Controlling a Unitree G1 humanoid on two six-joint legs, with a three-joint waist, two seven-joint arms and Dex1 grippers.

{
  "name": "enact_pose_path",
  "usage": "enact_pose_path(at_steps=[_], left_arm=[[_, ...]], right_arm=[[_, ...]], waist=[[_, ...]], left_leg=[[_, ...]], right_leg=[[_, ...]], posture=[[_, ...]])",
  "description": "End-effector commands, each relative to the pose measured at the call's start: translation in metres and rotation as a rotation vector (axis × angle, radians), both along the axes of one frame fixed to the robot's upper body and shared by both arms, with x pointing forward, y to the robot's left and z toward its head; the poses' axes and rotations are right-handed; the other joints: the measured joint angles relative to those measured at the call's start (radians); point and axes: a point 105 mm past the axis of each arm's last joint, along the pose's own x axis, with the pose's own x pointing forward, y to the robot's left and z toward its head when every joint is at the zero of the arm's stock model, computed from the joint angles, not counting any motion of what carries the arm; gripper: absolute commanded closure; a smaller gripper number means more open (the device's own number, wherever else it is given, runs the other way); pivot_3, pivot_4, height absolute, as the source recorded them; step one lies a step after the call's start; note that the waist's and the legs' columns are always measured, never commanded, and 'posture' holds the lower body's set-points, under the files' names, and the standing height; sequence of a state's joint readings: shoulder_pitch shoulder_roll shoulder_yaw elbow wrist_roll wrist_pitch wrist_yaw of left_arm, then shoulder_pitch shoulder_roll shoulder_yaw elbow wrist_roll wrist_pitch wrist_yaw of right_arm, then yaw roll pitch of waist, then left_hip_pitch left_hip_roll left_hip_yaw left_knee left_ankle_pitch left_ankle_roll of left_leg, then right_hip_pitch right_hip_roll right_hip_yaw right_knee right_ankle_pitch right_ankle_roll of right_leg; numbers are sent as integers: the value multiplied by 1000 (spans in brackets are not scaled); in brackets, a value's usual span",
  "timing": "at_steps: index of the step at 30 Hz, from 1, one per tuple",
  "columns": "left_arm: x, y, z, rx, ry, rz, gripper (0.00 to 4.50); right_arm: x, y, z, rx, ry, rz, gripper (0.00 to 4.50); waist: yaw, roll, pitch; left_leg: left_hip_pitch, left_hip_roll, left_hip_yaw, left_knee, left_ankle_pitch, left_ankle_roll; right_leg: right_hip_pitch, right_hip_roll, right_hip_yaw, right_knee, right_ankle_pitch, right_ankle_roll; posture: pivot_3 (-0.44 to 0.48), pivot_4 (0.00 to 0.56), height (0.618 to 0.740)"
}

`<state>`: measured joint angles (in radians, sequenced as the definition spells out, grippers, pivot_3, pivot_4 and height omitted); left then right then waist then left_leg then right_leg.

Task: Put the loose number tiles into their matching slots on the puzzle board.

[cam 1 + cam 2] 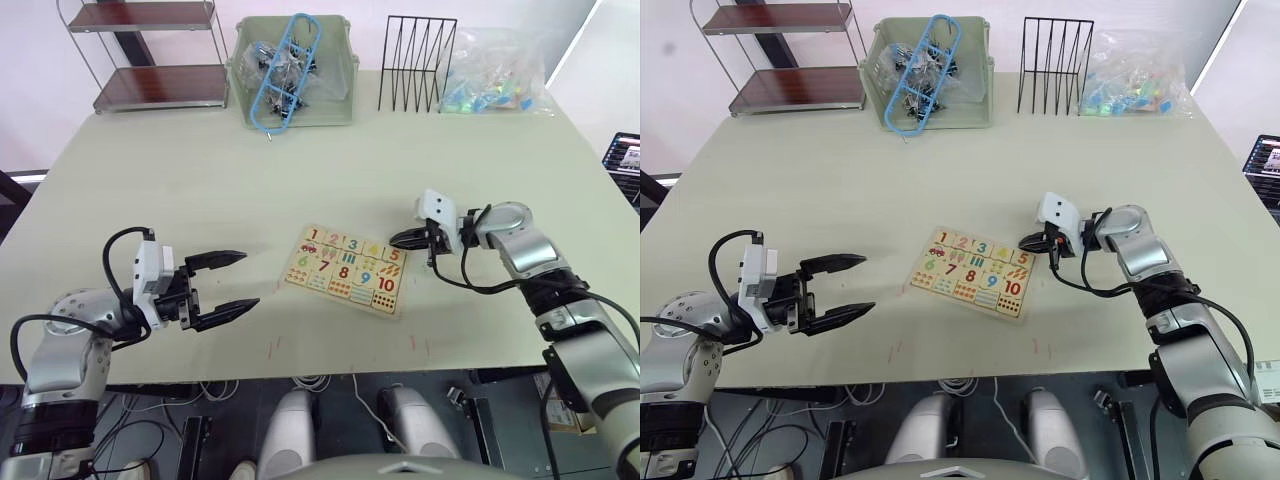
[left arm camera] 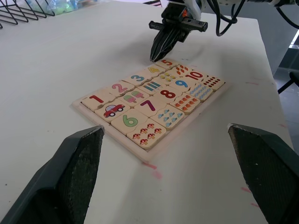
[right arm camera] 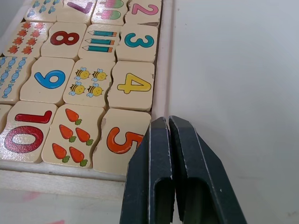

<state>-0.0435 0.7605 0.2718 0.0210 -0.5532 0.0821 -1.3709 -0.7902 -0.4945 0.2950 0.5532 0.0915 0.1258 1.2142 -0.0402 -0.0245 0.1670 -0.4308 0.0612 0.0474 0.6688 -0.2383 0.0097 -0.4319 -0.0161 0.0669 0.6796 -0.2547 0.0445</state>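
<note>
Here, the scene is set out from the robot's left to its right.

Left tool [image 1: 222, 286]: held wide open and empty, hovering above the counter [image 1: 200, 180] well apart from the board; the board is seen between its two spread fingers in the left wrist view.

Puzzle board [image 1: 345, 270]: lying flat near the middle of the counter, turned slightly askew. Numerals 1 to 10 and their counting pictures are seen side by side inside the thin rim.

Number tiles [image 3: 131, 83]: all appear seated; no loose tile can be made out on the counter. The 5 tile [image 3: 122, 140] sits in the corner of the board nearest the right tool, perhaps not fully flush, though this cannot be told for certain.

Matching slots [image 2: 140, 96]: seemingly all filled, so the task is judged to be at or near its end.

Right tool [image 1: 409, 238]: fingers pressed together with nothing between them, the tips lying at the board's edge just beside the 5 tile; whether the rim is touched cannot be told.

Handling: the tiles are judged to be light, stiff, thin wooden pieces with smooth printed faces, likely to slide on the counter if nudged. A loose one would best be taken by two opposite edges; a seated one is better pressed on its face with closed fingertips. The board itself is light and may shift under a sideways push.

Background: a wire shelf [image 1: 150, 50], a green bin [image 1: 293, 70], a black rack [image 1: 417, 62] and a plastic bag [image 1: 495, 72] are ranged along the far edge.
</note>
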Motion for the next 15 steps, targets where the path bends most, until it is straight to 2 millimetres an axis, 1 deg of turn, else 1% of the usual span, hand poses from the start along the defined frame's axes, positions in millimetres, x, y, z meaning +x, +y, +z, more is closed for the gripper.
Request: enact_pose_path(at_steps=[1, 15], left_arm=[[-1, 1, 11, 10, -42, -5, 0], [-1, 2, 11, 12, -43, -4, 0]], right_arm=[[4, 1, 17, 24, -56, 11, 4400], [3, 4, 16, 29, -53, 29, 4400]], waist=[[0, 0, 0], [0, 0, 0]], left_leg=[[0, 0, 0, 0, 0, 0], [0, 0, 0, 0, 0, 0]], right_leg=[[0, 0, 0, 0, 0, 0], [0, 0, 0, 0, 0, 0]], posture=[[0, 150, 740], [0, 150, 740]])
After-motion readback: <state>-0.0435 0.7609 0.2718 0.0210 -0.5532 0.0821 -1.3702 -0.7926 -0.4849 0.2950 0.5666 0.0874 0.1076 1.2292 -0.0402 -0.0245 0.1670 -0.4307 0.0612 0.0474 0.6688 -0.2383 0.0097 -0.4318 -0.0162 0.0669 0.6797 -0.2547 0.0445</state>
